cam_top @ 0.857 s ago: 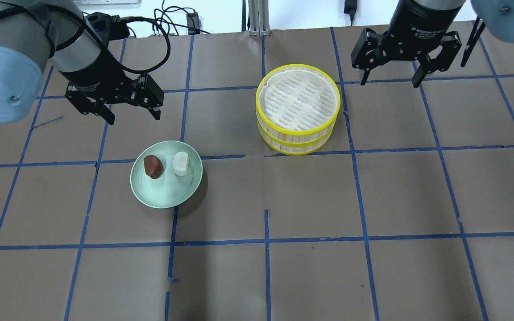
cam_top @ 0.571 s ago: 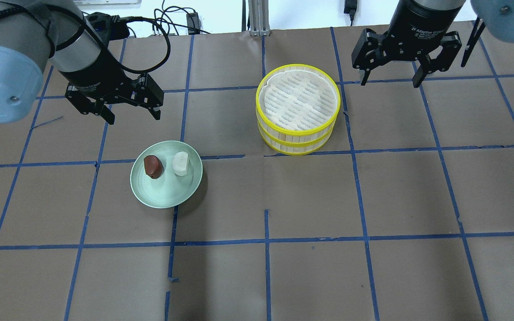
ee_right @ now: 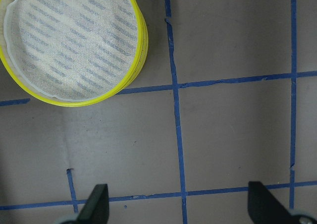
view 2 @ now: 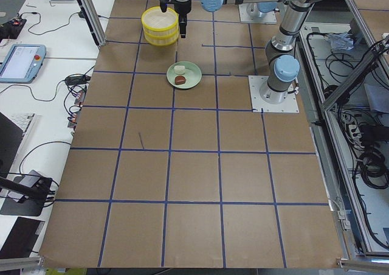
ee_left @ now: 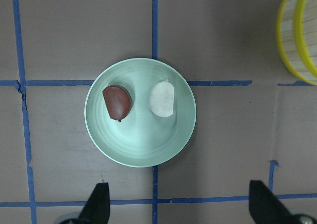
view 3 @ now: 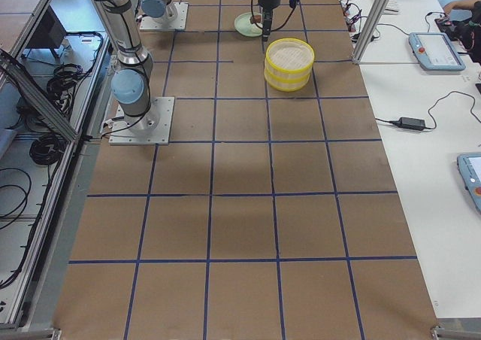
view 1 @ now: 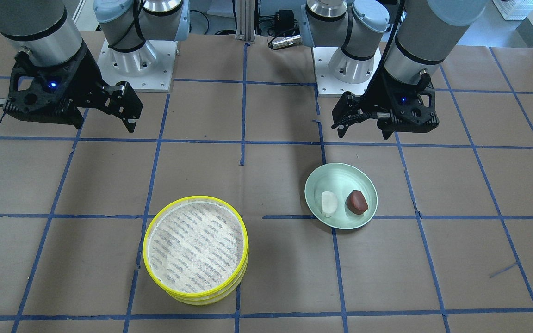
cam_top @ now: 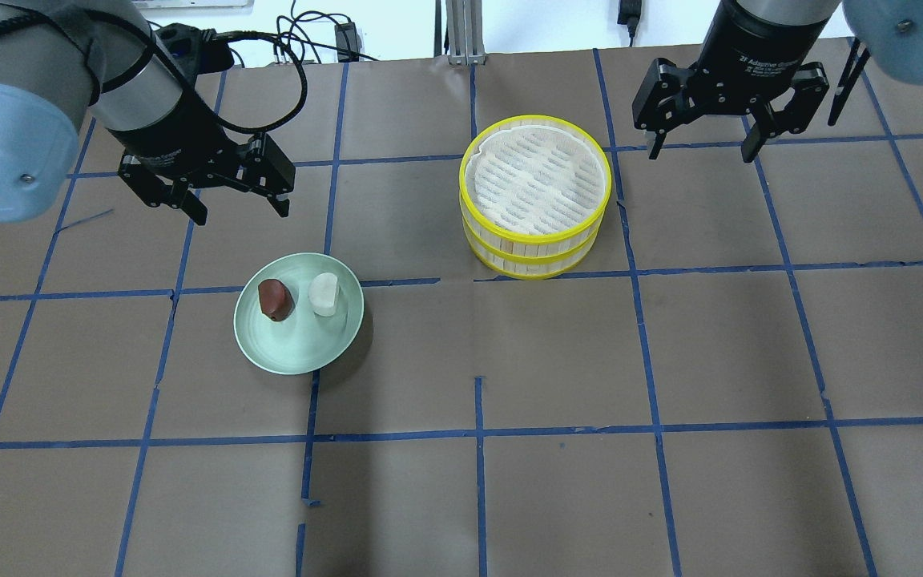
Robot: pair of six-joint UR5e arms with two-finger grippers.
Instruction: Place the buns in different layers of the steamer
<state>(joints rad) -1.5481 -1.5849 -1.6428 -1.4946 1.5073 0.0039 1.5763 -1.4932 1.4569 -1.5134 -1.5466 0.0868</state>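
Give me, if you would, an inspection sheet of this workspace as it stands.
Surface: brown-papered table with a blue tape grid.
Job's things: off-white bun and reddish-brown bun on the green plate; steamer stacked, top tray empty.
Clutter: nothing seen.
Grippers: left gripper open, beyond the plate; right gripper open, beside the steamer; both empty.
Cables: black cables at the table's far edge.
Surroundings: teach pendant on a side bench.

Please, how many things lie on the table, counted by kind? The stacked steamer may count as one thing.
buns: 2, the off-white bun and the reddish-brown bun
green plate: 1
steamer stack: 1
total: 4
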